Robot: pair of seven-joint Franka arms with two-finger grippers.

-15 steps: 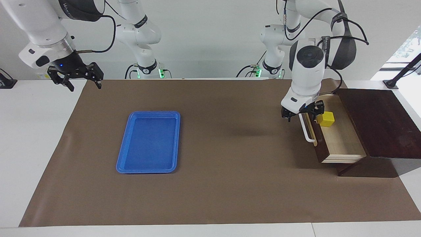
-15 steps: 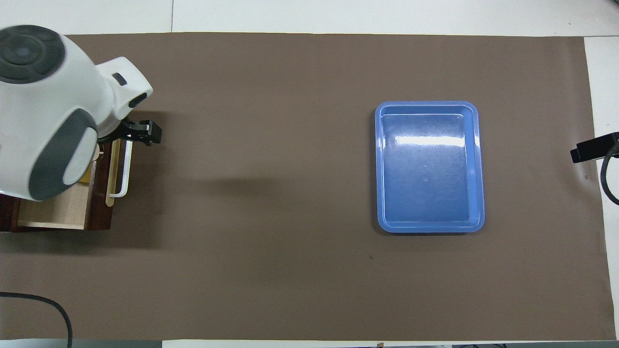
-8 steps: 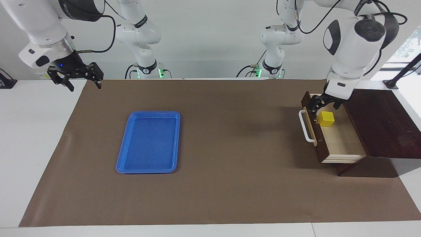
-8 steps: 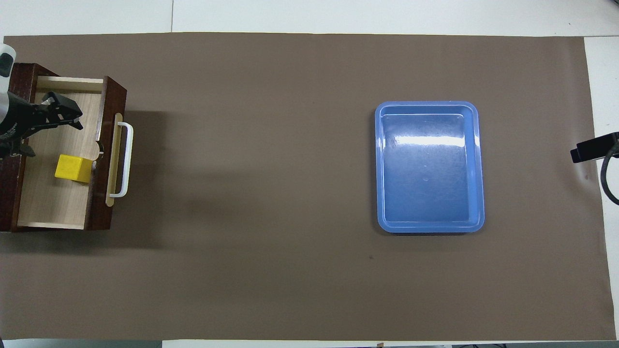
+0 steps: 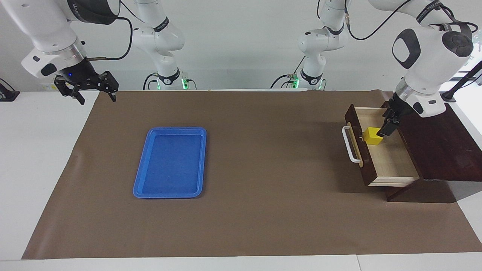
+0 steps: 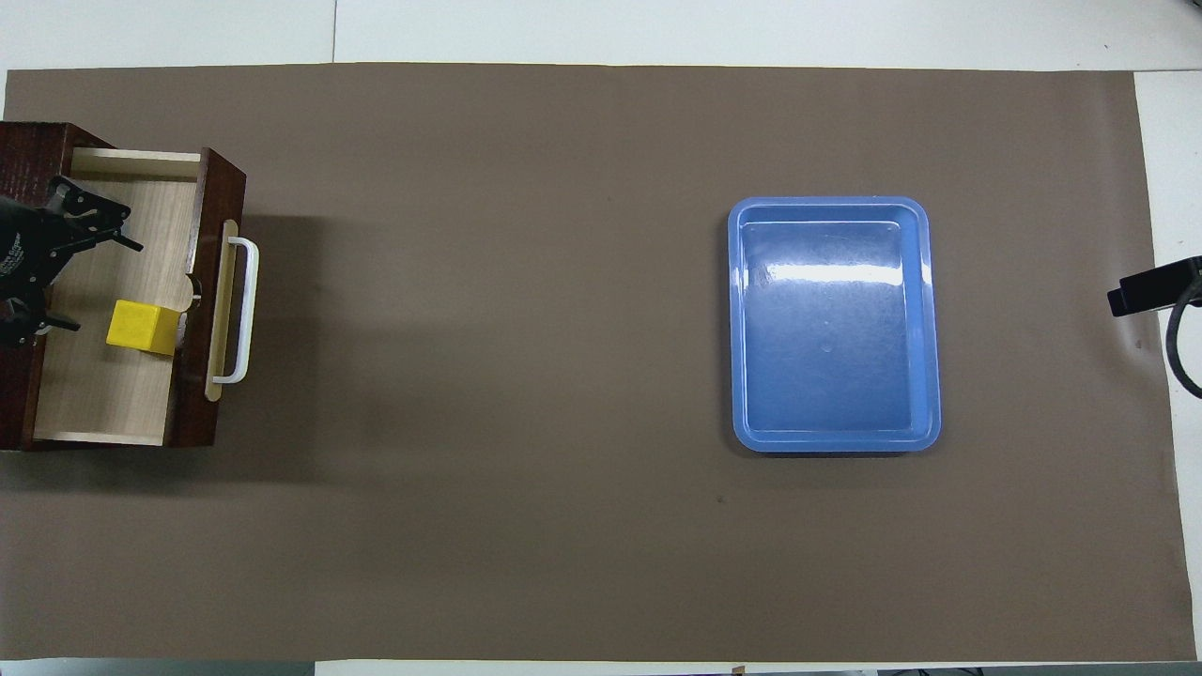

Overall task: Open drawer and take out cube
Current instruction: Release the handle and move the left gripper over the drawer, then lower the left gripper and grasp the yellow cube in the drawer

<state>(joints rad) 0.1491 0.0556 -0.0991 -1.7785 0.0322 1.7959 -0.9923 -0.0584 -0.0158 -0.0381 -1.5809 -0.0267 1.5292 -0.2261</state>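
The dark brown drawer (image 5: 389, 165) stands pulled open from its cabinet (image 5: 433, 139) at the left arm's end of the table, showing its pale wood floor (image 6: 113, 394) and white bar handle (image 6: 242, 310). The yellow cube (image 5: 372, 136) lies in the drawer just inside the front panel, by the finger notch; it also shows in the overhead view (image 6: 141, 327). My left gripper (image 5: 388, 125) is open over the drawer's inside, beside the cube on the cabinet's side, not touching it; in the overhead view (image 6: 108, 286) its fingers are spread. My right gripper (image 5: 87, 92) waits, open and empty, above the mat's edge.
A flat blue tray (image 5: 171, 162) lies on the brown mat toward the right arm's end of the table; it also shows in the overhead view (image 6: 834, 324). The right gripper's tip (image 6: 1150, 286) shows at the mat's edge.
My left gripper has swung from over the drawer's handle to over the drawer's inside, near the cube. Drawer, cube and right arm have not moved.
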